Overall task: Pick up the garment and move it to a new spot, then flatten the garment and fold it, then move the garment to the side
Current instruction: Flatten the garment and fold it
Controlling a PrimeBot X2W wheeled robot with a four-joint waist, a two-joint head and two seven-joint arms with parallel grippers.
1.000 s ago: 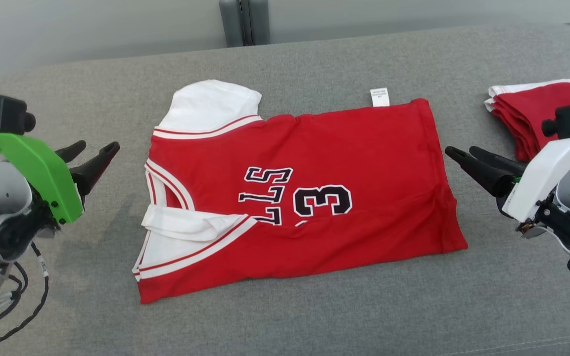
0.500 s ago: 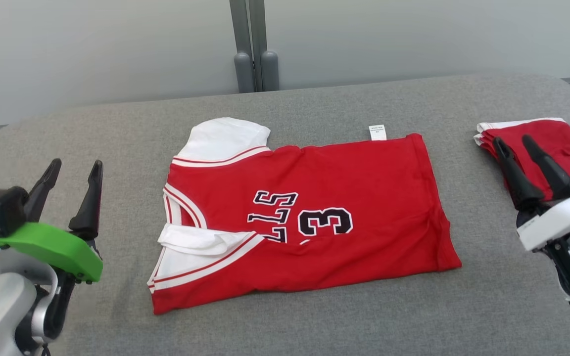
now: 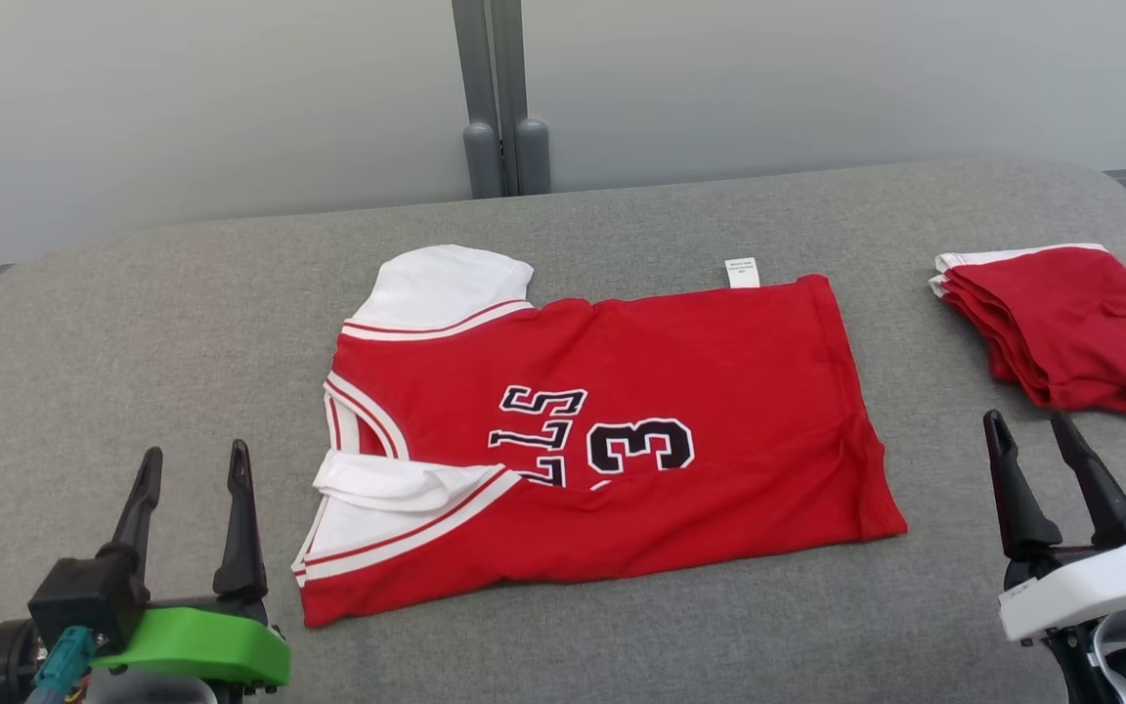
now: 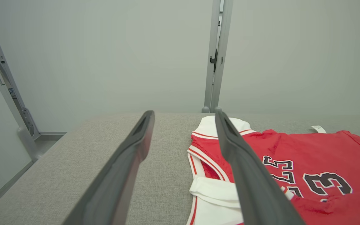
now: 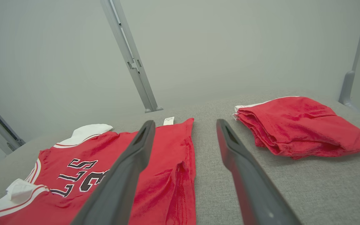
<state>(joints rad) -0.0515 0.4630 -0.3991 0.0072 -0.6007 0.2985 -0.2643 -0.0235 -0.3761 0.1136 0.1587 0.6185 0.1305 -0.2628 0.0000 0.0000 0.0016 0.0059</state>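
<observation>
Both arms have drawn back toward the robot since half a second ago: the left gripper (image 3: 194,450) now sits at the lower left of the head view and the right gripper (image 3: 1025,418) at the lower right, clear of the pile it overlapped before. Across the view runs the grey padded surface (image 3: 133,323), with a pale wall (image 3: 231,98) behind it. On the middle of the surface the jersey (image 3: 719,372) lies flat, red with white trim, collar end toward the robot's left and hem toward its right. A black "3" and letters show on top, the letters partly hidden under a white-trimmed flap. Well apart to the right rests a pile (image 3: 1071,323) of folded red cloth with a white edge. Both pairs of fingers (image 3: 238,528) stand spread apart, holding nothing, pointing up the view. The left pair is near the collar end without touching it; the right pair is near the hem corner. A small white label (image 3: 741,272) juts from the jersey's far edge
</observation>
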